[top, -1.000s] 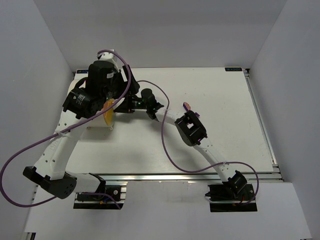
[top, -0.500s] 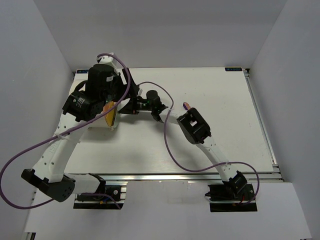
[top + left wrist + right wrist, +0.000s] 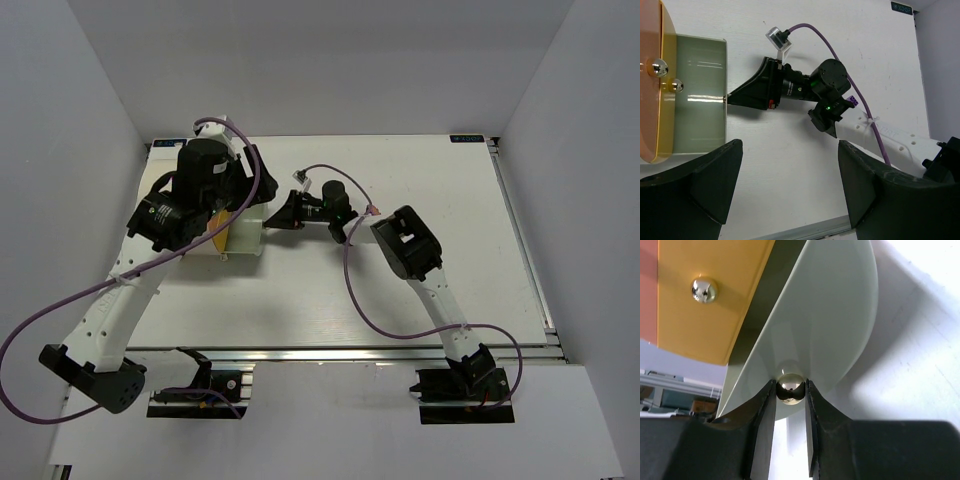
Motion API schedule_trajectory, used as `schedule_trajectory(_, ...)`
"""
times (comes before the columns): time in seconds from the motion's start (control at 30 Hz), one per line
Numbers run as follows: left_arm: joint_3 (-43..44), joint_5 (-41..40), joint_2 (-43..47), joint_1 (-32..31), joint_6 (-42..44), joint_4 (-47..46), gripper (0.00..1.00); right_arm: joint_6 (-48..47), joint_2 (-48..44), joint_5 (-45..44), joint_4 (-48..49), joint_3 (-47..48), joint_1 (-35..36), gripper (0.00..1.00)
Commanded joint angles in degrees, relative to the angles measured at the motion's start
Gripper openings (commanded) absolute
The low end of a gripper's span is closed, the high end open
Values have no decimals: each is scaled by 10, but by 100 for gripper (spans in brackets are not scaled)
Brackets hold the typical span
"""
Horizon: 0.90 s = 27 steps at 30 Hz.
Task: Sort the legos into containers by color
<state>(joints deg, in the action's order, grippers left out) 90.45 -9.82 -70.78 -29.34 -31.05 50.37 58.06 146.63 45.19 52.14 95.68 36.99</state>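
Note:
The container lies on its side at the table's left, its orange face (image 3: 217, 228) partly under my left arm. A cream drawer-like section (image 3: 245, 232) sticks out of it to the right. My right gripper (image 3: 283, 212) is shut on a small brass knob (image 3: 790, 385) on that cream section (image 3: 835, 315). The orange face (image 3: 700, 315) bears another knob. My left gripper (image 3: 790, 172) is open and empty above the table, beside the container (image 3: 697, 95). One purple lego (image 3: 373, 210) lies on the table by the right arm and also shows in the left wrist view (image 3: 852, 101). No other legos show.
White walls enclose the table at the back and both sides. A purple cable (image 3: 350, 270) loops from the right arm across the middle of the table. A metal rail (image 3: 350, 352) runs along the table's near edge.
My right gripper has moved to the right while shut on the knob, and the cream section has slid out of the container with it. The left arm has shifted slightly.

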Motion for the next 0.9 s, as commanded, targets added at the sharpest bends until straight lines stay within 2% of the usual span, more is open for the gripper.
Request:
schedule_trajectory(0.0,-12,3,23,3,-6,-24,87,-11,-30,39,37,-15,-7,31)
schedule_trajectory(0.03,-16,5,25,3,-7,-26,87,-10,-20,53,43,2,-7,66)
schedule_trajectory(0.07,-18,6,23,3,-7,-32,87,-8,-12,66,35,16,-7,79)
schedule_trajectory(0.1,-18,10,20,3,-7,-33,87,-8,-7,81,31,28,-7,86)
schedule_trajectory(0.13,-16,12,19,3,-6,-35,87,-14,-7,85,27,35,-8,89)
schedule_trajectory(0.17,-14,14,15,3,-6,-41,87,-28,-13,86,-14,36,-10,89)
schedule_trajectory(0.3,-12,32,1,3,-6,-66,86,-179,-77,83,-154,15,-24,87)
schedule_trajectory(0.37,-14,45,-6,3,-8,-87,84,-268,-114,82,-248,5,-45,80)
schedule_trajectory(0.47,-22,68,-15,3,-14,-121,78,-367,-171,68,-318,-33,-63,74)
schedule_trajectory(0.5,-25,79,-19,3,-16,-132,66,-404,-213,59,-343,-42,-68,73)
schedule_trajectory(0.53,-26,97,-29,3,-21,-150,60,-474,-233,50,-393,-51,-79,70)
schedule_trajectory(0.57,-27,116,-34,3,-23,-158,53,-505,-251,25,-421,-60,-82,67)
schedule_trajectory(0.6,-27,125,-40,3,-27,-166,40,-529,-286,13,-447,-64,-93,52)
schedule_trajectory(0.67,-29,147,-63,3,-37,-182,27,-598,-317,-38,-520,-69,-100,33)
schedule_trajectory(0.7,-30,154,-72,-3,-40,-186,23,-608,-343,-71,-547,-74,-103,20)
schedule_trajectory(0.73,-30,161,-80,-3,-47,-192,15,-611,-355,-110,-564,-83,-116,6)
schedule_trajectory(0.77,-32,179,-96,-3,-51,-195,14,-619,-368,-169,-564,-95,-120,6)
schedule_trajectory(0.87,-44,204,-110,-3,-70,-216,16,-647,-389,-244,-618,-106,-148,49)
